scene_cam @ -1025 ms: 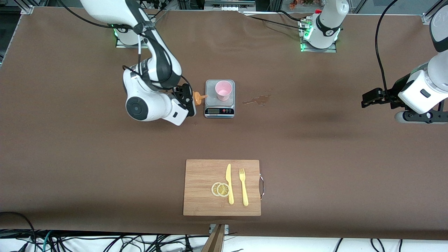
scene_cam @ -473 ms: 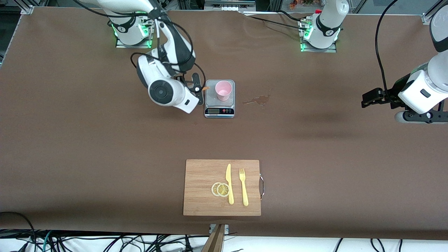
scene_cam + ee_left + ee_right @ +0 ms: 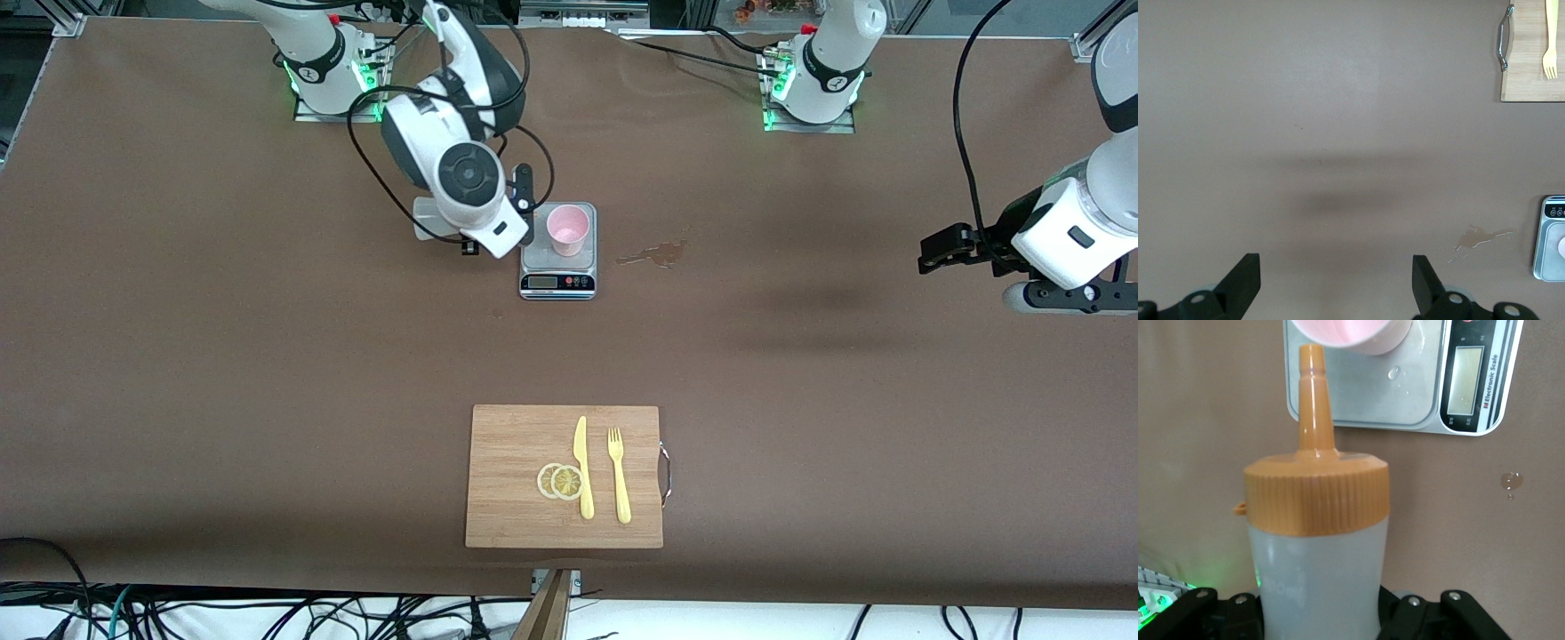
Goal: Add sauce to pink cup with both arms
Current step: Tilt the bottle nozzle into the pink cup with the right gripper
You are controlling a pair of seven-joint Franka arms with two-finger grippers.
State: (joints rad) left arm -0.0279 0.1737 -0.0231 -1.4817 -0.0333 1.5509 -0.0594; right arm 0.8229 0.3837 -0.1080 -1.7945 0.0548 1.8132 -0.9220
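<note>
**Bottle swings up beside the cup**

Nearest the front camera lies the board (image 3: 564,476) with knife (image 3: 582,467), fork (image 3: 619,475) and lemon slices (image 3: 560,481), untouched over the last second.

Farther from the camera, the pink cup (image 3: 567,229) stands upright on the scale (image 3: 557,250), with a spill (image 3: 654,255) on the table toward the left arm's end.

The change is with the right arm: a second ago its gripper hung over the table beside the scale, and since then it has swung farther from the camera. The right gripper (image 3: 524,197) now sits over the scale's edge, pinching the sauce (image 3: 1315,540). In the right wrist view the nozzle tip ends just beside the cup's rim, not over its mouth. Pouring looks imminent but not begun; the nozzle probably needs carrying further over the cup.

The left gripper (image 3: 944,246) waits, fingers spread and empty, over bare table at its own end.
</note>
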